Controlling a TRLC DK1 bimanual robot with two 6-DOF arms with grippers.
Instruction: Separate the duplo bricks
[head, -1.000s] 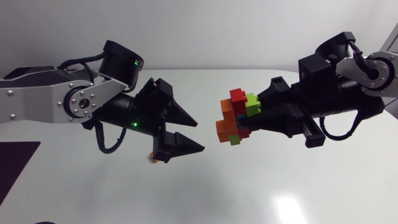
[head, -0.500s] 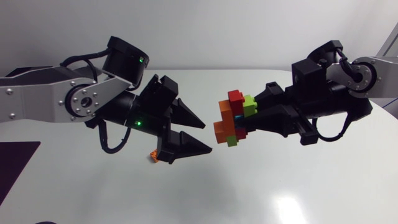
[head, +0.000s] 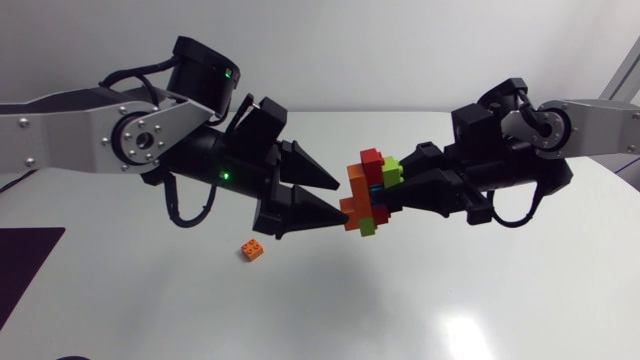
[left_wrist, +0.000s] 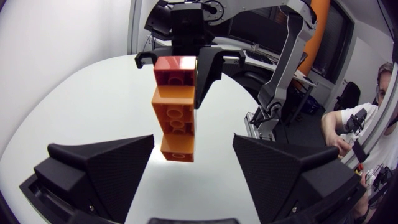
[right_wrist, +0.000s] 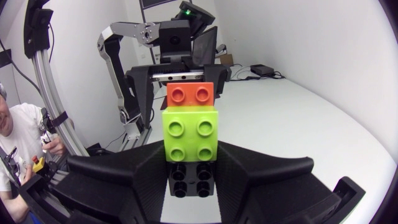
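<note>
Head view: the right gripper (head: 398, 187) pinched the stack (head: 366, 196) aloft over the table (head: 480, 300), and the left gripper (head: 338, 198) stood spread at its orange end; a second before, the two were well apart and the loose orange brick (head: 252, 250) lay half hidden. Left wrist view: the stack (left_wrist: 176, 106) hung between the wide fingers (left_wrist: 102, 163), touching neither; centring it, then closing squarely on one brick, seemed wise. Right wrist view: the jaws clamped the stack's dark base under the green brick (right_wrist: 190, 134); that hold should stay firm.

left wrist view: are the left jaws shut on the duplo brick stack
No, the jaws of the left gripper stand wide apart, with a gap on each side of the duplo brick stack.
</note>
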